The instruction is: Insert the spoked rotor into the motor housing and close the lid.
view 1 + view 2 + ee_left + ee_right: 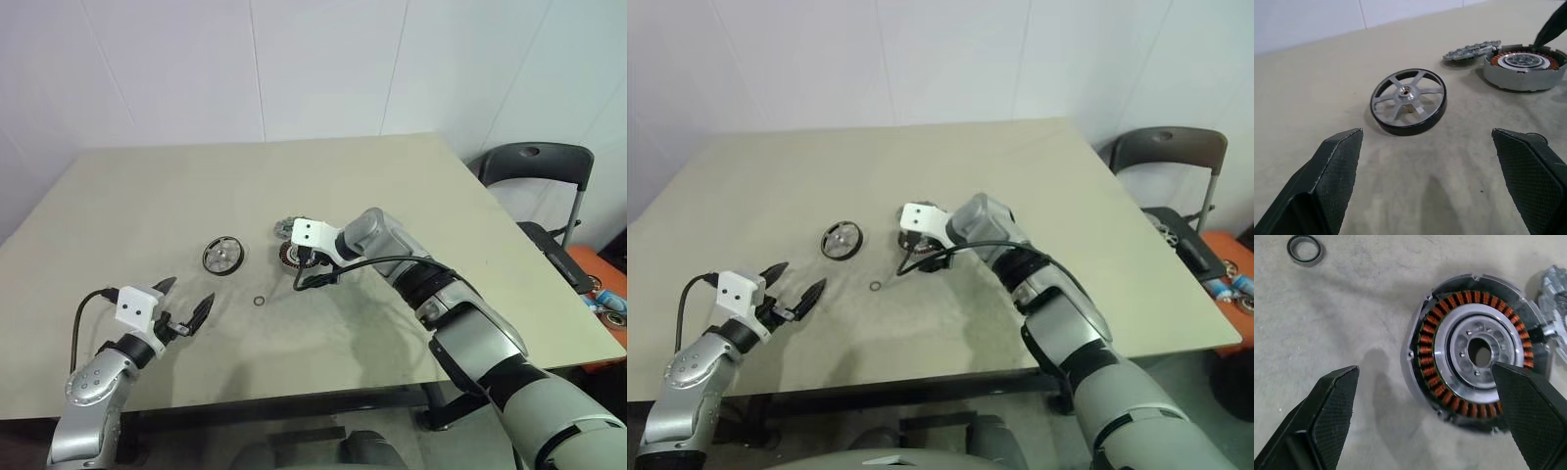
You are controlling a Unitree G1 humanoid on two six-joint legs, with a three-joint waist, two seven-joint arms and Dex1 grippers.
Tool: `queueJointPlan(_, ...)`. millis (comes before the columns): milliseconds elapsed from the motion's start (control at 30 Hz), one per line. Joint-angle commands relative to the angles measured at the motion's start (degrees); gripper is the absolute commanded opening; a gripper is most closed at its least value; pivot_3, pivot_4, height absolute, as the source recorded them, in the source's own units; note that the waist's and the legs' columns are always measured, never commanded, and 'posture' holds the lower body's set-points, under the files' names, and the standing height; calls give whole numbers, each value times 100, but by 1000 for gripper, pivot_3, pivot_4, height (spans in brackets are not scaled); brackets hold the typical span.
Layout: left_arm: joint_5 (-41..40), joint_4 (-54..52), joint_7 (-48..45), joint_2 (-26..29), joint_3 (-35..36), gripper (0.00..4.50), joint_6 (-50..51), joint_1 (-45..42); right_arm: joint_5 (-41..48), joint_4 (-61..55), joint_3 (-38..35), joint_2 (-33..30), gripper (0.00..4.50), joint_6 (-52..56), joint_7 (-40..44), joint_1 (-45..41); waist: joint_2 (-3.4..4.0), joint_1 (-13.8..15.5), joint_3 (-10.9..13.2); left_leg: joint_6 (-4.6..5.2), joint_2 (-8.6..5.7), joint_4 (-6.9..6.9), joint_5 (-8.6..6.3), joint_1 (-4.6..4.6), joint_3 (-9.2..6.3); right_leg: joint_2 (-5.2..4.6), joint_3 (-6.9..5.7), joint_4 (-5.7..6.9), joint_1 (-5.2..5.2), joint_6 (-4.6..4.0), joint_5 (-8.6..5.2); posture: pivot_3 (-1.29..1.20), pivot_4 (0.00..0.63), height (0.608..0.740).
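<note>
The spoked rotor [221, 256] lies tilted on the table [137, 196], ahead of the left gripper [186, 311] and slightly to its right, apart from it. That gripper's fingers are spread and empty, pointing level toward the rotor. Further right, the motor housing [1476, 350] sits windings-up beneath the right gripper [1435, 421], also spread and empty. The left arm is nearer the rotor.
</note>
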Motion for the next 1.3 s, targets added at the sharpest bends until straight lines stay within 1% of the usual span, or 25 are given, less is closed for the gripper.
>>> queueJointPlan(33,3,-178,37,8,57,4479,-86,-35,-119,335,-36,146,4500,-249,-127,-297,0,-15,0,0,0,0,0,-1,0,0,-1,-1,0,0,0,0,0,740)
queueJointPlan(300,21,-162,47,-14,48,4479,-85,-71,-198,962,-77,449,4500,-511,-188,-452,0,-88,-1,-1,1,1,1,7,2,-1,-2,7,3,0,0,0,0,740)
queueJointPlan(400,27,-169,56,-21,46,4500,-85,-77,-223,1138,-80,541,3895,-594,-232,-492,1,-151,-1,-1,0,2,1,7,2,-1,-2,9,3,0,0,0,0,740)
queueJointPlan(533,31,-187,70,-27,49,4500,-77,-74,-269,1260,-88,619,2605,-670,-227,-533,2,-164,-4,-1,1,2,1,11,2,-1,-2,12,4,0,1,0,0,740)
queueJointPlan(633,27,-201,79,-24,53,4500,-73,-69,-297,1247,-99,661,1508,-697,-181,-552,2,-161,-6,-4,1,2,2,12,2,0,-2,16,4,0,1,0,0,740)
queueJointPlan(667,26,-204,81,-21,53,4500,-73,-68,-306,1235,-103,667,1357,-702,-164,-555,0,-157,-8,-5,1,2,3,14,2,0,-2,17,6,0,1,0,0,740)
queueJointPlan(800,19,-212,86,-15,54,4500,-71,-63,-325,1141,-106,662,1357,-703,-85,-552,0,-160,-8,-5,1,8,3,14,1,-1,-3,18,8,-2,3,0,0,740)
queueJointPlan(933,23,-211,85,-12,55,4500,-78,-61,-201,758,-127,615,1357,-473,353,-491,2,-153,-7,-5,2,6,3,10,-1,-1,-5,17,4,-2,3,0,0,740)
queueJointPlan(1300,31,-173,87,-11,48,4500,-79,-95,137,-1331,-141,214,1357,874,1287,32,2,-141,-6,-4,1,3,2,0,-2,-4,-9,13,-3,-2,3,0,0,740)
